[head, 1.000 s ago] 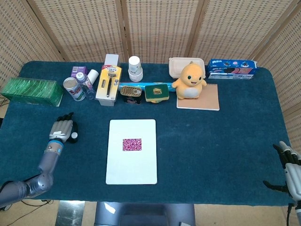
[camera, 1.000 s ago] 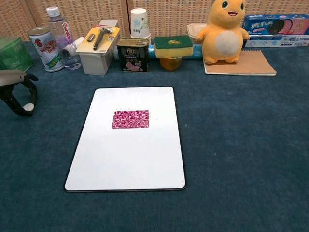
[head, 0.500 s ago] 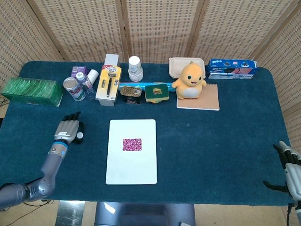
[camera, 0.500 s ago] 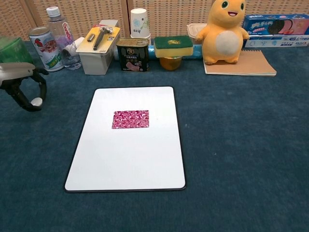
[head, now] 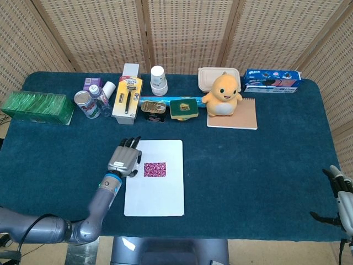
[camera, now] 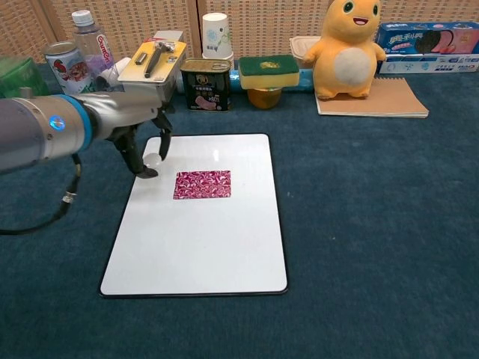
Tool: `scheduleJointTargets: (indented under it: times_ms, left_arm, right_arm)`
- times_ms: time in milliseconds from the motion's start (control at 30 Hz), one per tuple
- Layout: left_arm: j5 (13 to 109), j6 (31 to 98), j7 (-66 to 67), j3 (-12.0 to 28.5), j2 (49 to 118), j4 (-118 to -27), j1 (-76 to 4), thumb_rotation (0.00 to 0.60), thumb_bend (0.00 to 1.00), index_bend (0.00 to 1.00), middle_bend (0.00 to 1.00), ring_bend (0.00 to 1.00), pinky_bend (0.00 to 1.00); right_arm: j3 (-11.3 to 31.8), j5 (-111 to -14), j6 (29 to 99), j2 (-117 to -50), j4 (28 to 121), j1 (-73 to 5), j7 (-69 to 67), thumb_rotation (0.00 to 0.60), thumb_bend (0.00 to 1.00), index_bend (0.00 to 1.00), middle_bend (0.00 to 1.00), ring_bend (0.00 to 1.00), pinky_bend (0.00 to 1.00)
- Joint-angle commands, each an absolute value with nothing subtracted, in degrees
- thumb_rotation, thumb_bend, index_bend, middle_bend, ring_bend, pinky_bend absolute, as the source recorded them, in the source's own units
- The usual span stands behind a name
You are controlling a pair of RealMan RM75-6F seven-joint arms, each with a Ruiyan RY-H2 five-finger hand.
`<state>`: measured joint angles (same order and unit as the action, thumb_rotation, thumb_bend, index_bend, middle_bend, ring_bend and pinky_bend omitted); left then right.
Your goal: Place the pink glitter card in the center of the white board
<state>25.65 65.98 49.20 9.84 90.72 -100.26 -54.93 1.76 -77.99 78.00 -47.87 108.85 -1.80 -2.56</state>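
On the blue bench point(head: 248, 165), the white board point(head: 155, 196) lies flat with the pink glitter card point(head: 155, 169) roughly at its middle, perhaps slightly toward the far edge, so placement looks essentially done. Left robot hand point(head: 123, 159) hovers at the board's left edge, fingers loosely apart, holding nothing; right robot hand point(head: 343, 200) idles empty.

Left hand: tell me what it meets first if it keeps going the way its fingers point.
In the head view the left hand points up-table past the white board's far left corner. First in that line is probably the razor pack; height and depth are unclear.
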Motion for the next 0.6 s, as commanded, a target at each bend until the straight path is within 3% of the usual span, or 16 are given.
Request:
scheduleJointTargets:
  times_ms: [33, 600]
  left_arm:
    - [22.2, 66.1, 50.9, 11.6, 94.4, -98.3, -57.5, 0.600, 0.27, 0.54, 0.00, 0.00, 0.05]
    - [16.3, 68.0, 54.7, 14.1, 99.9, -94.4, -61.8, 0.600, 0.27, 0.54, 0.00, 0.00, 0.05]
  right_arm:
    - [1.9, -78.0, 78.0, -47.7, 108.7, -1.8, -3.1, 0.600, 0.02, 0.00, 0.00, 0.00, 0.00]
    - [1.9, -78.2, 77.7, -46.8, 108.6, -1.9, -4.9, 0.600, 0.02, 0.00, 0.00, 0.00, 0.00]
